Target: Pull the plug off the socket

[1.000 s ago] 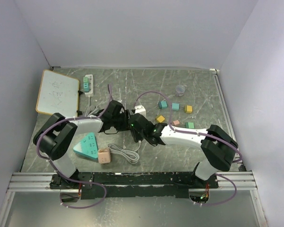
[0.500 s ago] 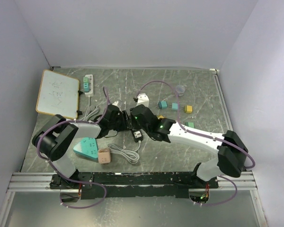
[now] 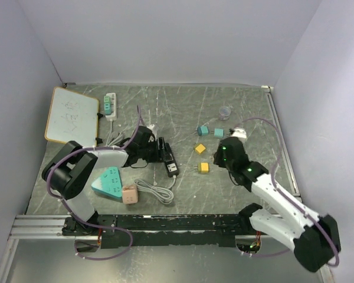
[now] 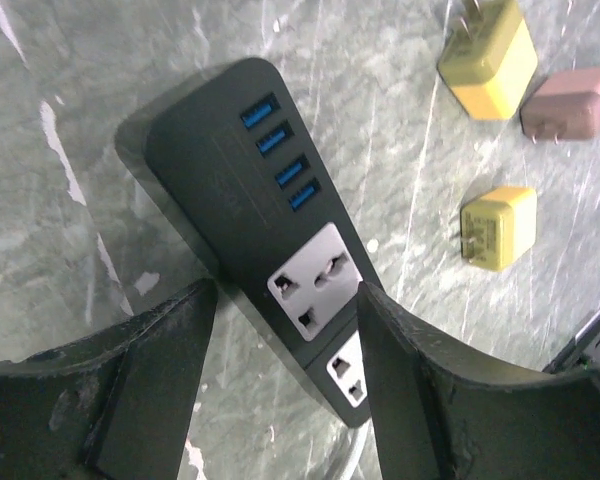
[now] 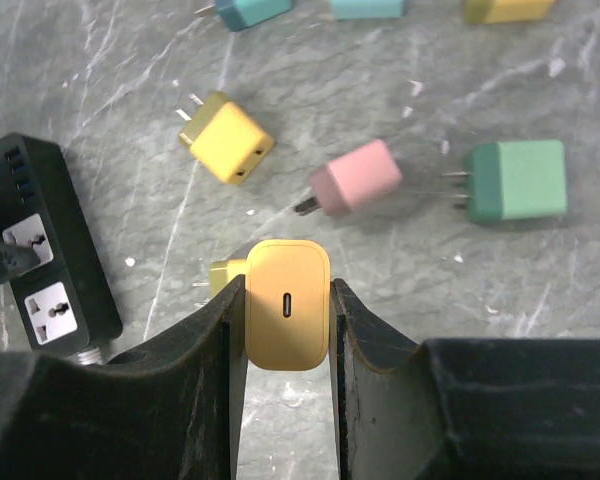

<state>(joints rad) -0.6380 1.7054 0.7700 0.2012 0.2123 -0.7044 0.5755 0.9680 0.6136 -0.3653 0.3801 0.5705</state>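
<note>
Right claw (image 5: pixel 287 300) pinching yellow plug (image 5: pixel 287 325) – clear of black strip (image 4: pixel 250 190), toward right edge of desk (image 3: pixel 253 106). Left claw (image 4: pixel 285 300) spread astride strip. Risk – plug slips from shallow pinch, drops onto loose plugs (image 5: pixel 355 178).

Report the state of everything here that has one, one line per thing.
black power strip: both visible sockets and all USB ports empty
orange plug: off the strip, clamped between the right fingers
right fingers: closed on the orange plug
left fingers: apart, one either side of the strip
pink plug: lying loose, unplugged
green plug: lying loose, unplugged
</note>
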